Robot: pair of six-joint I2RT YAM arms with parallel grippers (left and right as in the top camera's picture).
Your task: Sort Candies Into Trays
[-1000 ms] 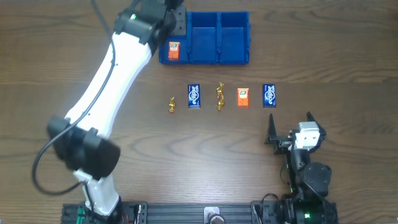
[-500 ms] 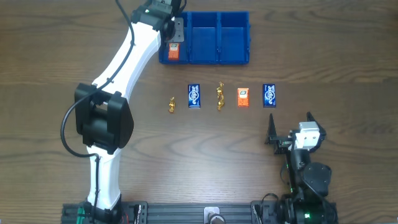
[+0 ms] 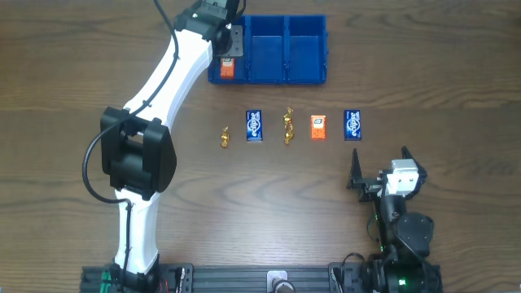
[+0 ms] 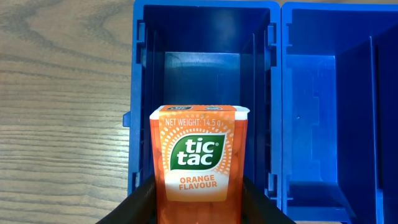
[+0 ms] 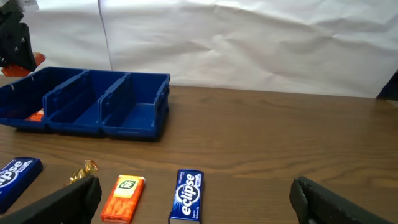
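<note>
Left gripper [image 4: 199, 208] clenched on orange rectangular plastic mint box [image 4: 200, 162] above leftmost of 3 compartments in blue plastic tray [image 4: 140, 93]; off-centre release could bounce it off the wall onto wooden table [image 4: 62, 93].

This looks like a robotics lab bench: a left arm [image 3: 175, 89] and a right arm [image 3: 399, 213], both jointed machines, stand on a black rail [image 3: 244, 278] along one edge of a wood-grain worktop [image 3: 456, 73]. A plain white sheet [image 5: 249, 43] hangs behind as a backdrop. A blue plastic bin [image 3: 277, 80] with three compartments and small sweets [image 3: 254, 125] in a straight, evenly spaced row sit on top.
</note>
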